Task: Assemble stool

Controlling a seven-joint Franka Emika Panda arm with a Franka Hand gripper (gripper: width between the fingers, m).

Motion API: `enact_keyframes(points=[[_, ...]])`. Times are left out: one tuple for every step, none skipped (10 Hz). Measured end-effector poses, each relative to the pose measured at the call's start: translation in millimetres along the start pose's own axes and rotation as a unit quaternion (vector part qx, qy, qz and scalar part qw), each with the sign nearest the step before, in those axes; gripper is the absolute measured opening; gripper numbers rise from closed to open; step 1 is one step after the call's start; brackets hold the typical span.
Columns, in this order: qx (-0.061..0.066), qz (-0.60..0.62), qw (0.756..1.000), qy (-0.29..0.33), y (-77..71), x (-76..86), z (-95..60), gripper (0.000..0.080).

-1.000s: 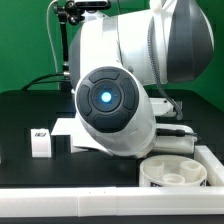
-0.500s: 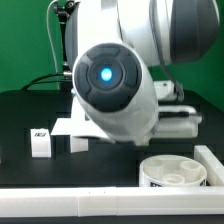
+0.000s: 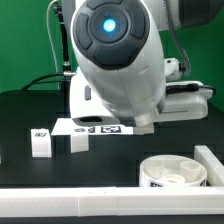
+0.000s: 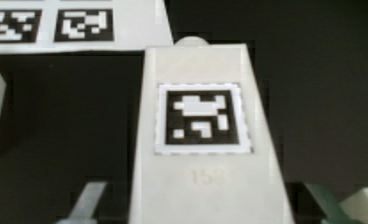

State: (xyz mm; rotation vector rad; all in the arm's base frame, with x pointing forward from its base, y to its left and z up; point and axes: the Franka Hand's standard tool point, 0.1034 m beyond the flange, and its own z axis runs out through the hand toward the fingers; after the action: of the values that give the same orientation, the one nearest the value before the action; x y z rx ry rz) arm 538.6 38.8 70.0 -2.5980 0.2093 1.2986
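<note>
**White stool parts, none yet joined**

Plastic seat (image 3: 180,172) lies nearest, no leg fitted, in the corner of the L-shaped bar (image 3: 60,200). Farther back, toward the exterior view's left, a loose leg (image 3: 40,143) and a second loose leg (image 3: 78,141) stand apart. Beyond, by the marker board (image 3: 105,127), the gripper (image 4: 207,205) pinches the third leg (image 4: 202,120) by its sides. Judged stage: early; all three legs are yet to be fitted.

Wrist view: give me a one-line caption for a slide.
Tagged white stool leg framed between the fingers of the gripper, marker board beyond.
</note>
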Motion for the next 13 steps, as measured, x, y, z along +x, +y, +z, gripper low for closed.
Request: enact_keyframes(points=[[0.001, -0.001, 1.000, 0.029, -1.8, 7.7, -4.8, 0.0338], [0.002, -0.006, 0.998, 0.066, -3.5, 10.5, -11.8, 0.0338], [0.002, -0.017, 0.994, 0.105, -5.1, 9.6, -23.4, 0.0338], [0.003, -0.022, 0.990, 0.139, -6.4, 7.8, -34.1, 0.0338], [0.002, -0.030, 0.988, 0.154, -7.6, 3.8, -44.6, 0.0338], [0.002, -0.036, 0.981, 0.189, -11.1, 5.1, -62.0, 0.0338], [0.003, -0.037, 0.974, 0.224, -14.0, 9.2, -73.7, 0.0338], [0.002, -0.035, 0.962, 0.270, -13.8, 14.1, -75.5, 0.0338], [0.001, -0.033, 0.956, 0.293, -12.7, 13.2, -73.4, 0.0338], [0.001, -0.032, 0.943, 0.332, -13.0, 17.0, -78.4, 0.0338], [0.000, -0.032, 0.934, 0.356, -12.6, 18.2, -77.9, 0.0338], [-0.003, -0.035, 0.922, 0.385, -12.8, 20.6, -83.1, 0.0338], [-0.012, -0.048, 0.911, 0.410, -16.6, 19.3, -95.4, 0.0338]])
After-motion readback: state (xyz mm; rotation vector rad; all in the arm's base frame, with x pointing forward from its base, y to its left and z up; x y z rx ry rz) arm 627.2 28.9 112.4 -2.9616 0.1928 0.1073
